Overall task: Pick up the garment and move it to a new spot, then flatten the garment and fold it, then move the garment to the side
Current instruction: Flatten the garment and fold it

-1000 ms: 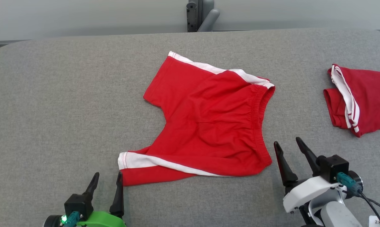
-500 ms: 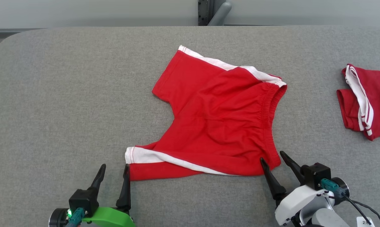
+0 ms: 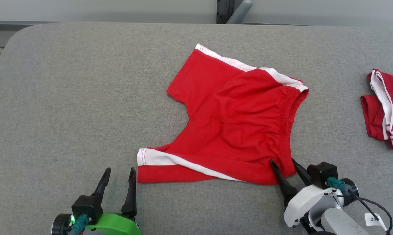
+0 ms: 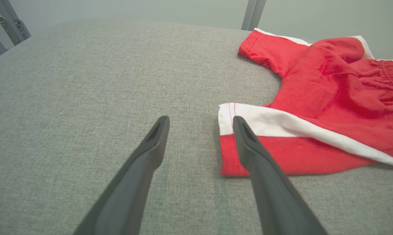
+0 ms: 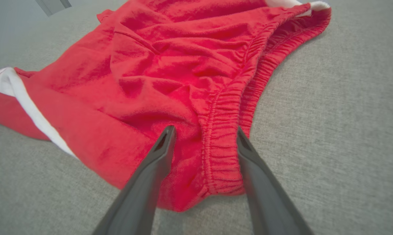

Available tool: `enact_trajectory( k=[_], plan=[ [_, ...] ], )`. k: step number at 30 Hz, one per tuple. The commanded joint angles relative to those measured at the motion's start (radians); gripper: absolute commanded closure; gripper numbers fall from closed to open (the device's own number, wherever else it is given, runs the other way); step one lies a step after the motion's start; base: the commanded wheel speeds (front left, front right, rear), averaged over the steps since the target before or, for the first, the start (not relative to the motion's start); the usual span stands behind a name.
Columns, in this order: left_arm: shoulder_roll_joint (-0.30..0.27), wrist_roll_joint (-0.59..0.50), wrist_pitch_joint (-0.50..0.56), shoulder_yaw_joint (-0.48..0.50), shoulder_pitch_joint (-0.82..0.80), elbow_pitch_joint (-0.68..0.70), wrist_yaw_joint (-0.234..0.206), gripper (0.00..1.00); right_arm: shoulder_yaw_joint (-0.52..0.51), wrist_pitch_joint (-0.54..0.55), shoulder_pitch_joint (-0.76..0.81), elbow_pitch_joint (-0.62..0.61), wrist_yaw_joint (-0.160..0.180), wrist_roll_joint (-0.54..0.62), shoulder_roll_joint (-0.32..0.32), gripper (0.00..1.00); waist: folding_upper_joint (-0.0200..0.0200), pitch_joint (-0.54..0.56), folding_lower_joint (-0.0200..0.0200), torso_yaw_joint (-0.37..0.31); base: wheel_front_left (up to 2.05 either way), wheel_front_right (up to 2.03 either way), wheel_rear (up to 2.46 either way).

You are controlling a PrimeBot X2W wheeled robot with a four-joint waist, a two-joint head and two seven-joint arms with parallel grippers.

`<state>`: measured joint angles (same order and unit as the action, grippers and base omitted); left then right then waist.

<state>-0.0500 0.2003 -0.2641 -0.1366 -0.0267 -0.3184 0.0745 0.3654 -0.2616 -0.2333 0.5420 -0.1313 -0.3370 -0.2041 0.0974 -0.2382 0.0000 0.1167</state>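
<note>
Nearest, the left gripper [image 3: 119, 170] holds nothing, its fingers spread apart just beside the near leg hem of the red shorts with white side stripes [image 3: 235, 120]. The right gripper [image 3: 283, 161] is spread too, one finger on each side of the elastic waistband corner, not clamped. The shorts lie in the middle of the grey cloth-covered table [image 3: 69, 98], with a folded red-and-white garment [image 3: 384, 111] well apart at the right.
</note>
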Motion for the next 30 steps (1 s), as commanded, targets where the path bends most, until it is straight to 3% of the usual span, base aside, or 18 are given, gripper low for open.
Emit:
enact_trajectory(
  k=[1,3,10,17,23,27,28,29,30],
  plan=[
    [-0.002,0.006,0.0,-0.002,0.016,0.003,-0.002,0.0,0.001,-0.002,-0.011,0.003,0.001,-0.005,-0.006,0.61,0.0,0.001,0.0,0.002,0.0,0.0,0.0],
    [-0.002,0.005,0.0,-0.003,0.019,0.006,0.0,0.0,0.009,-0.002,-0.019,0.001,0.001,-0.017,-0.011,1.0,0.0,0.003,0.0,0.004,0.0,0.0,0.0],
    [-0.001,-0.001,0.0,-0.009,0.02,0.013,0.005,0.0,0.037,-0.002,-0.071,-0.038,0.001,-0.141,-0.021,1.0,0.0,0.0,0.0,0.013,0.0,0.0,0.0],
    [-0.002,0.006,0.0,-0.049,-0.012,0.009,0.008,0.0,-0.012,-0.002,-0.196,-0.011,0.001,-0.258,-0.028,1.0,0.0,-0.029,0.0,0.057,0.0,0.0,0.0],
    [-0.002,0.024,0.0,-0.09,-0.03,0.008,-0.006,0.0,-0.106,-0.002,-0.286,0.138,0.001,-0.202,-0.048,1.0,0.0,-0.057,0.0,0.125,0.0,0.0,0.0],
    [-0.002,0.029,0.0,-0.1,-0.031,0.011,-0.015,0.0,-0.207,-0.002,-0.315,0.244,0.001,-0.1,-0.04,1.0,0.0,-0.063,0.0,0.149,0.0,0.0,0.0],
    [-0.002,0.029,0.0,-0.099,-0.029,0.011,-0.016,0.0,-0.234,-0.002,-0.318,0.263,0.001,-0.077,-0.031,0.58,0.0,-0.061,0.0,0.151,0.0,0.0,0.0],
    [-0.002,0.029,0.0,-0.096,-0.025,0.011,-0.018,0.0,-0.256,-0.002,-0.318,0.27,0.001,-0.044,-0.024,0.0,0.0,-0.057,0.0,0.15,0.0,0.0,0.0],
    [-0.002,0.027,0.0,-0.091,-0.021,0.011,-0.019,0.0,-0.281,-0.002,-0.313,0.265,0.001,-0.017,-0.016,0.0,0.0,-0.052,0.0,0.146,0.0,0.0,0.0]
  ],
)
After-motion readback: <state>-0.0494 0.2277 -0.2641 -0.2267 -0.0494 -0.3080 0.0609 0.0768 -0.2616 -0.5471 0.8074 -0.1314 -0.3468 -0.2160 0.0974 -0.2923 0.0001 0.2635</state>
